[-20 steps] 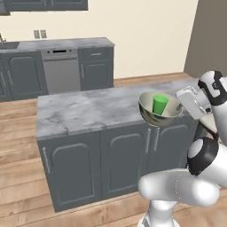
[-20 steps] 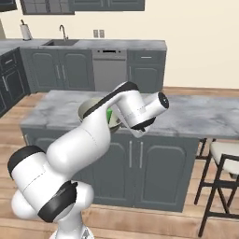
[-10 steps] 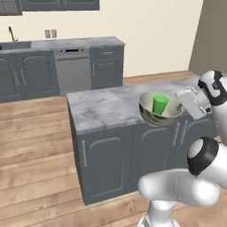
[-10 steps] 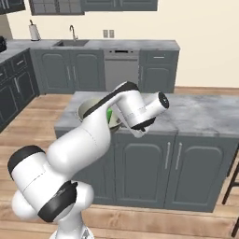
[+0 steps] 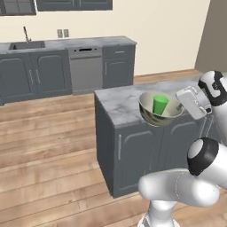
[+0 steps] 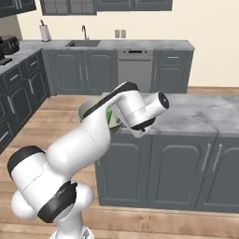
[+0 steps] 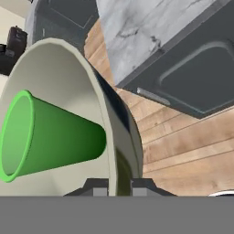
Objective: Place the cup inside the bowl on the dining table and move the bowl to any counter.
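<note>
The metallic grey bowl (image 5: 150,116) hangs in the air at the near edge of the dining table (image 5: 119,103), tilted a little. The green cup (image 5: 160,104) stands inside it. My gripper (image 5: 180,106) is shut on the bowl's right rim. In the hand view the fingers (image 7: 98,188) pinch the rim of the bowl (image 7: 68,82), with the cup (image 7: 50,137) lying across its pale inside. In the right base view my arm covers most of the bowl (image 6: 91,107) and cup (image 6: 110,116). The counter (image 5: 66,44) runs along the far wall.
The far counter (image 6: 140,45) carries a sink (image 6: 83,43) and a dishwasher front (image 5: 87,66). A black coffee machine (image 6: 6,46) stands on the left counter run. Open wooden floor (image 5: 44,133) lies between the dining table (image 6: 196,114) and the counter.
The whole scene has slid right in the left base view: the camera has moved and the table's left end now shows. Bowl, cup and gripper hold the same pose relative to me.
</note>
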Available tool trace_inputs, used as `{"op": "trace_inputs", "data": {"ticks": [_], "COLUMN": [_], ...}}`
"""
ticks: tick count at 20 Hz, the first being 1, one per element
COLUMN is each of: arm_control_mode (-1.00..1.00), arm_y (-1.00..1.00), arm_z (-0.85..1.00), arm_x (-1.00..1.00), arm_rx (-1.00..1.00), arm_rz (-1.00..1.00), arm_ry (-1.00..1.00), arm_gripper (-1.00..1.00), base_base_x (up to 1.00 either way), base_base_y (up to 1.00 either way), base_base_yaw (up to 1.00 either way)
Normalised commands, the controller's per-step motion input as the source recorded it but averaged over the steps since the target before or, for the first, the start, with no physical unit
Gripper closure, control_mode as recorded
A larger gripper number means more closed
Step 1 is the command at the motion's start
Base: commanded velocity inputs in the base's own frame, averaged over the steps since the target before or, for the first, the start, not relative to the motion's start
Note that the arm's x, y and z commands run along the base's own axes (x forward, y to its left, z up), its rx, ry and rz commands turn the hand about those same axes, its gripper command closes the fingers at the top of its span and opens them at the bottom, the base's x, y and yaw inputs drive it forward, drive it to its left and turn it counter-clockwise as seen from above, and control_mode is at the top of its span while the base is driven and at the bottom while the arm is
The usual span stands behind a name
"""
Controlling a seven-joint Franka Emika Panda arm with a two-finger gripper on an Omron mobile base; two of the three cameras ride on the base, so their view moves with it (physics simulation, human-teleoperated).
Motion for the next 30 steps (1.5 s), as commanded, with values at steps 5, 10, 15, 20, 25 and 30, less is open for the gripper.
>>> {"op": "trace_inputs", "data": {"ticks": [5,10,15,20,25,30], "arm_control_mode": [1.00,1.00,1.00,1.00,1.00,1.00], "arm_y": [0.00,0.00,0.00,0.00,0.00,0.00], "arm_z": [0.00,0.00,0.00,0.00,0.00,0.00], "arm_x": [0.00,0.00,0.00,0.00,0.00,0.00], "arm_rx": [0.00,0.00,0.00,0.00,0.00,0.00], "arm_rz": [0.00,0.00,0.00,0.00,0.00,0.00], "arm_ry": [0.00,0.00,0.00,0.00,0.00,0.00], "arm_gripper": [1.00,1.00,1.00,1.00,1.00,1.00], "base_base_x": [0.23,0.40,0.75,0.79,0.58,0.01], "base_base_y": [0.83,0.89,0.77,0.62,0.49,0.70], "base_base_yaw": [-0.02,-0.03,-0.06,-0.06,-0.04,0.01]}}
